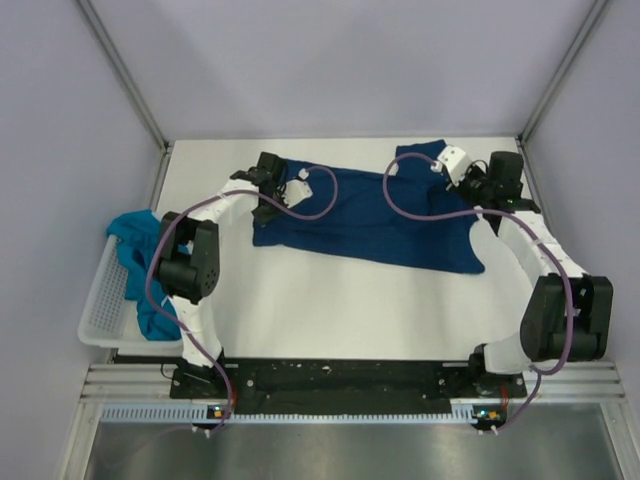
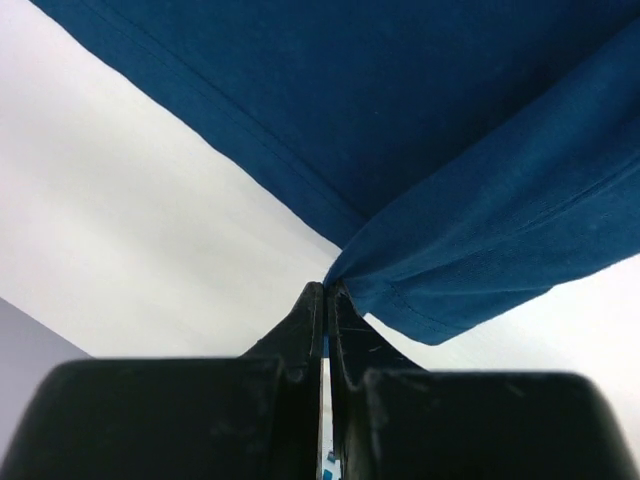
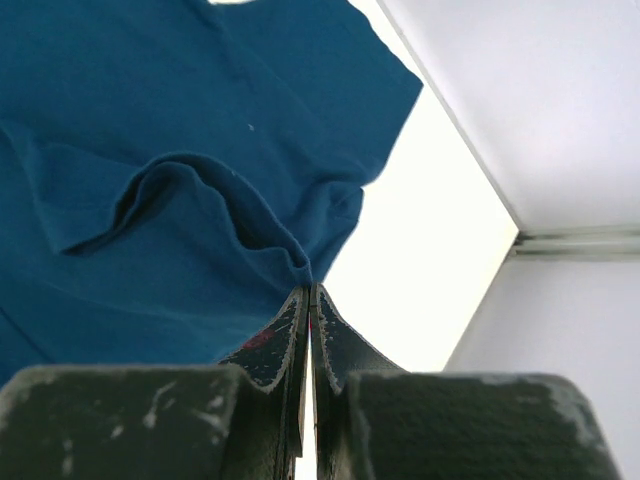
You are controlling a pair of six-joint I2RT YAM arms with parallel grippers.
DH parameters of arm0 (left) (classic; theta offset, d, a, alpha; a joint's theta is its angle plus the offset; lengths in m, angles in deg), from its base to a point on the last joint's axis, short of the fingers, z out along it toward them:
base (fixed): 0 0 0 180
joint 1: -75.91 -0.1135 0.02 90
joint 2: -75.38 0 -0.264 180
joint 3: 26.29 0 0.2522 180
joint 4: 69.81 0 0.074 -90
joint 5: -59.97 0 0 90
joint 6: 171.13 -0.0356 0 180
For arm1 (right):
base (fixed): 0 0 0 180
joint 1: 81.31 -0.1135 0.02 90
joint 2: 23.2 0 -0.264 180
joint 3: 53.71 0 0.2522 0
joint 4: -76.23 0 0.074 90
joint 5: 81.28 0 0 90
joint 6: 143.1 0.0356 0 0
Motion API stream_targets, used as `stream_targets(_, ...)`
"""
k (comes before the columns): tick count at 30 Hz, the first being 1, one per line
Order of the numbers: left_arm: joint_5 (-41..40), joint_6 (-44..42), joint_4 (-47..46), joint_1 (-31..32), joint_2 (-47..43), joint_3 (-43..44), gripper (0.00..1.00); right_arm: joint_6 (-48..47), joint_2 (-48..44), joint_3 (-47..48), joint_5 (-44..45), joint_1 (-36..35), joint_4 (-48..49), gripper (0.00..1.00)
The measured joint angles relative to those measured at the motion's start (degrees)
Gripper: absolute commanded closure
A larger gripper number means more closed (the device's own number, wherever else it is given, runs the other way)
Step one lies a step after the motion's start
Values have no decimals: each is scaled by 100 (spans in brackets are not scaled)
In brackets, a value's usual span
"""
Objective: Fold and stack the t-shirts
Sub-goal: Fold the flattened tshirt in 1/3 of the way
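A dark navy t-shirt [image 1: 370,215] lies spread across the far half of the white table. My left gripper [image 1: 292,187] is shut on its far-left part; in the left wrist view [image 2: 327,288] the cloth [image 2: 420,150] bunches into the closed jaws. My right gripper [image 1: 445,165] is shut on its far-right part; in the right wrist view [image 3: 309,288] a fold of cloth [image 3: 200,200] runs into the closed jaws. A teal t-shirt [image 1: 140,270] lies crumpled in the basket at the left. No printed graphic shows.
A white lattice basket [image 1: 100,300] stands at the table's left edge. Purple cables [image 1: 420,212] loop over the navy shirt. Grey enclosure walls and metal posts [image 1: 555,85] ring the table's far side.
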Motion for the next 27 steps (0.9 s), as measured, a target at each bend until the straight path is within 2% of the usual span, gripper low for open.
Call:
stream_targets(6,-181,-22,15,0,212,225,100,-105,356,177,-81,306,7,100)
stream_targets(27,-125,-44,267,146,826,1084,100,-391,1434,1270,-254,538,-225,100)
